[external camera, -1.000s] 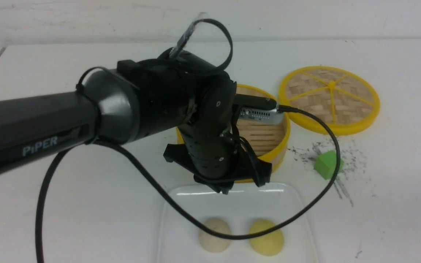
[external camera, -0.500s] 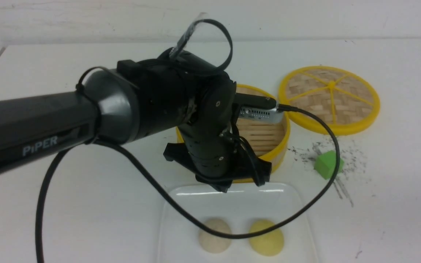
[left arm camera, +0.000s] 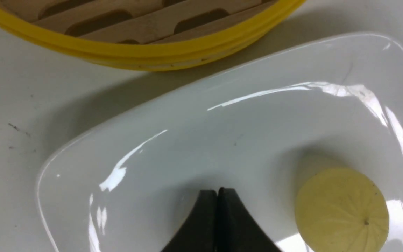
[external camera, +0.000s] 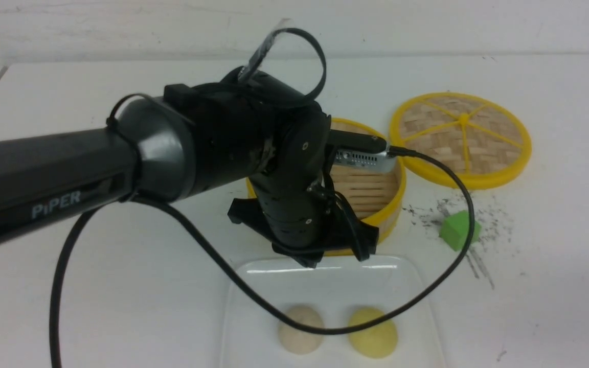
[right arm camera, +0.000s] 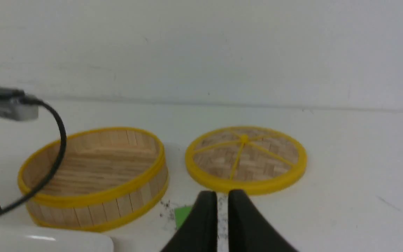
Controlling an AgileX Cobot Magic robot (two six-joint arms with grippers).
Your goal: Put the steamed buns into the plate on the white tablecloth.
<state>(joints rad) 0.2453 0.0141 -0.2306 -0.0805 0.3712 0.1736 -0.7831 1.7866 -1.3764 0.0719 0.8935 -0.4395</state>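
The cream bun (external camera: pixel 300 329) and the pale yellow bun (external camera: pixel 372 332) lie side by side in the white plate (external camera: pixel 253 327), which rests on the white tablecloth (external camera: pixel 120 286). My left gripper (external camera: pixel 313 261) points down over the plate's far edge, shut and empty. In the left wrist view its shut tips (left arm camera: pixel 217 191) hover above the plate (left arm camera: pixel 222 140), beside the yellow bun (left arm camera: pixel 341 206); the cream bun is out of that view. My right gripper (right arm camera: pixel 222 193) is shut and empty, well above the cloth, and does not show in the front view.
The bamboo steamer basket (external camera: pixel 376 189) stands just beyond the plate, empty as far as shown. Its woven lid (external camera: pixel 460 138) lies to the right. A green cube (external camera: pixel 458 230) sits on scribble marks right of the steamer. A black cable (external camera: pixel 417 301) loops over the plate.
My left gripper has stayed over the plate's far edge. The buns, plate and steamer have not moved.
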